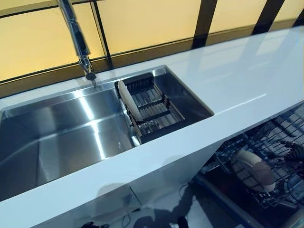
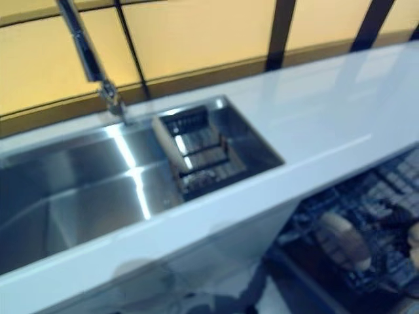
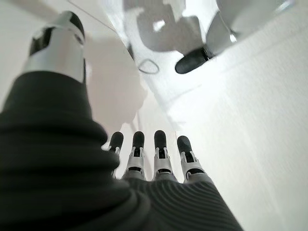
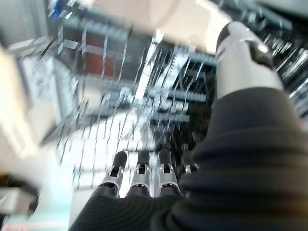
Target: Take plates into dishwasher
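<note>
One plate (image 1: pixel 128 100) is leaning in the sink rack (image 1: pixel 153 110) at twelve o'clock, both hands' fingers are hanging straight and empty, risking a fumbled edge grasp.

The left hand (image 3: pixel 144 163) has a dark ribbed cover over its back and wrist, with a row of silver fingers (image 3: pixel 162 161) beside it, each ending in a rounded black tip and showing small dark slots and pins in the silver shell near its base. Its thumb (image 3: pixel 57 43) stands apart as a thicker silver-grey cylinder capped by a glossy dark tip. The right hand (image 4: pixel 144 175) is built the same way, with the same ribbed dark cover, a row of silver fingers (image 4: pixel 143 173) with black ends, and a broad silver thumb (image 4: pixel 243 53) bearing a dark patch near its end.
</note>
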